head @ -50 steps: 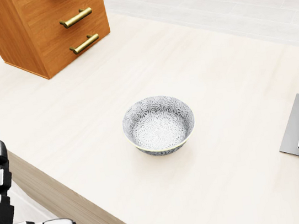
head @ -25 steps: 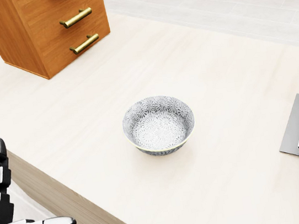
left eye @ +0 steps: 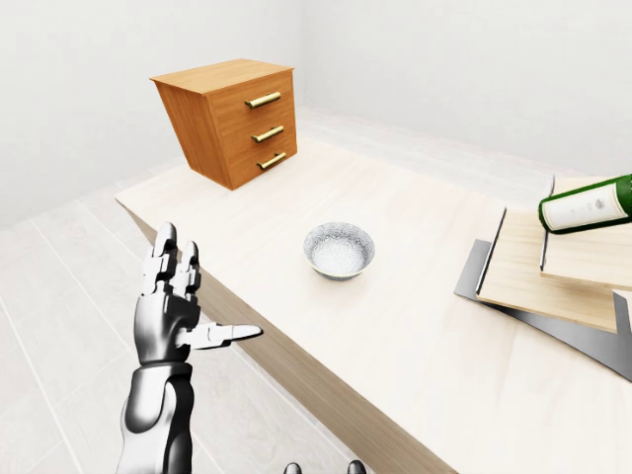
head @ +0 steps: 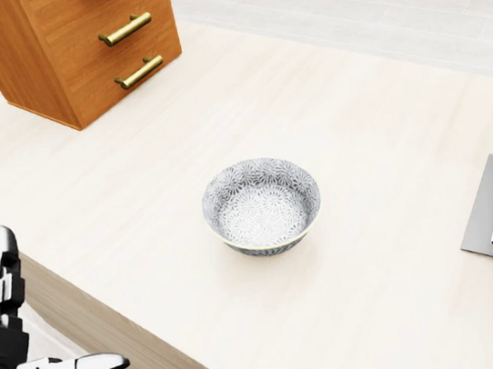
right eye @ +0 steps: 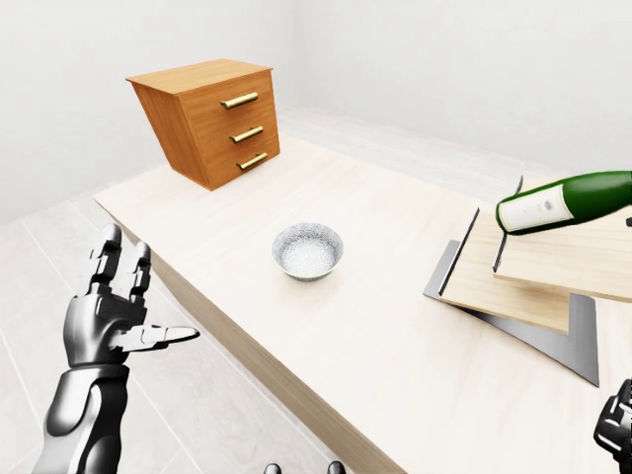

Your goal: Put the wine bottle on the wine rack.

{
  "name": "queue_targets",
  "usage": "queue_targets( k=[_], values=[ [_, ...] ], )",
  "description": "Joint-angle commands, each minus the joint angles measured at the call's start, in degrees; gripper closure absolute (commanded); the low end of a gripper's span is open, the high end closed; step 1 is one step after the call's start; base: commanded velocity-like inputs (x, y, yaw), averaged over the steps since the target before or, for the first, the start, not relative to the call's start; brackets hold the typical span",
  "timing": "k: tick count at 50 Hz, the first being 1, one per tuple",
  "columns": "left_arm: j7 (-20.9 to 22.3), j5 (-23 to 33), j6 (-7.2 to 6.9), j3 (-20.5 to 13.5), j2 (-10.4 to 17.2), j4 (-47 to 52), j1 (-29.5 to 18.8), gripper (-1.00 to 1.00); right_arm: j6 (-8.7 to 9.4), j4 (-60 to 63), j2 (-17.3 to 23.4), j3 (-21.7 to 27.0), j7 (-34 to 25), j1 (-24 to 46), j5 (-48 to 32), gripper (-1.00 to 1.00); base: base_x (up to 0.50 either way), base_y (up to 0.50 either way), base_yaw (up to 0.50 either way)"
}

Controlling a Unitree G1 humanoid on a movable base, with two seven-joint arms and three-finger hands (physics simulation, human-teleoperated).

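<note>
Well to the right of the patterned bowl (right eye: 308, 251), the green wine bottle (right eye: 566, 202) lay on its side across the slanted wooden wine rack (right eye: 533, 279), seemingly already in place. It looked heavy, rigid, slick and breakable, best grasped around the body. The left hand (left eye: 173, 304) hovered beside the table (left eye: 395, 336), fingers spread and empty; the right hand (right eye: 618, 427) barely showed, its grip unclear.

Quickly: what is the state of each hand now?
Left hand: open, holding nothing.
Right hand: only an edge shows; cannot be told.
</note>
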State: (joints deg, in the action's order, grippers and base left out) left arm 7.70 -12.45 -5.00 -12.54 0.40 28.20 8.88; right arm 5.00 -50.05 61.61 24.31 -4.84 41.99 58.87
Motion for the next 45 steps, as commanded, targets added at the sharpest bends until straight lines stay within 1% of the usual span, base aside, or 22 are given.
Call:
queue_targets(
  k=[1,6,16,31,45],
  values=[
    [-0.02,-0.3,0.0,0.04,0.14,-0.37,-0.11,-1.0,0.0,-1.91,-1.49,0.59,-3.1,2.01,-1.83,1.0,0.0,0.0,0.0],
    [0.04,-0.24,0.0,-0.01,0.2,-0.42,0.1,-1.0,0.0,-2.47,-2.13,0.58,-4.11,2.03,-3.53,1.0,0.0,0.0,0.0],
    [0.08,-0.17,0.0,0.2,0.07,-0.47,0.44,-1.0,0.0,-2.66,-2.25,2.17,-4.05,1.72,-3.97,1.0,0.0,0.0,0.0],
    [0.0,0.11,0.0,0.06,0.14,-0.33,0.51,-1.0,0.0,-6.19,-2.96,1.19,-5.83,2.4,-6.06,1.0,0.0,0.0,0.0],
    [0.32,0.06,0.0,-0.14,0.14,-1.19,0.43,-1.0,0.0,-10.97,-2.46,1.67,-6.58,1.8,-7.06,1.0,0.0,0.0,0.0]
  ],
)
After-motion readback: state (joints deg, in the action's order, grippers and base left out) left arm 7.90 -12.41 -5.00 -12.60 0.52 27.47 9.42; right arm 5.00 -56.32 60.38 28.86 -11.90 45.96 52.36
